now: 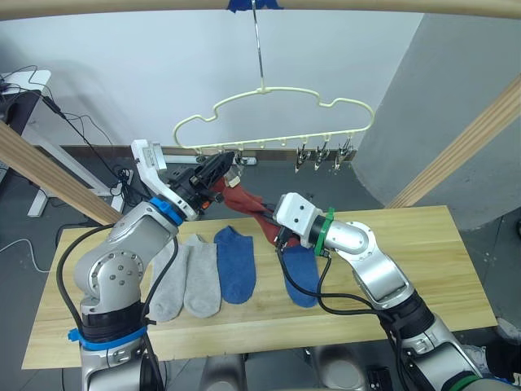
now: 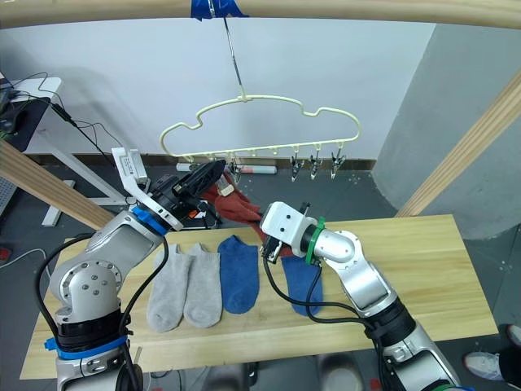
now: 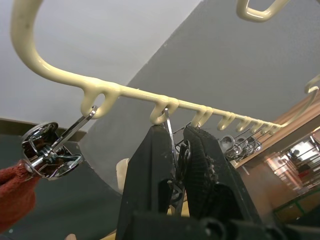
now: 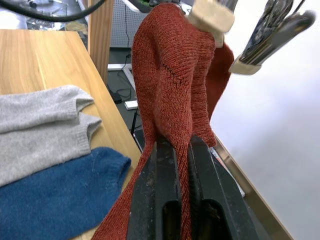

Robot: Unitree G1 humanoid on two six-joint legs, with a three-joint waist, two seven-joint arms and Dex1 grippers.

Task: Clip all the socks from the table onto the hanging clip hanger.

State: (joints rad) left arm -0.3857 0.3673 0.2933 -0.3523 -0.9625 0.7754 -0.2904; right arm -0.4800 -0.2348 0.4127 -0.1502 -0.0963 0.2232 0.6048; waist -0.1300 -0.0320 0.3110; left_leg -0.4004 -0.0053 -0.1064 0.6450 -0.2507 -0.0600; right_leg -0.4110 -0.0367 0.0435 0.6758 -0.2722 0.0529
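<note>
right gripper [image 4: 181,150] is pinching the dark red sock [image 1: 251,208], which is stretching up-left toward the clip [image 3: 172,150] that the left gripper [image 1: 213,173] is squeezing on the clip hanger [image 1: 277,91], so left's nearer.

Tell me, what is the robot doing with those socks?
It is hanging them up. The right gripper pinches a red sock and lifts it toward the yellow hanger, where the left gripper squeezes one of the metal clips. Two grey socks and two blue socks lie on the table.
</note>
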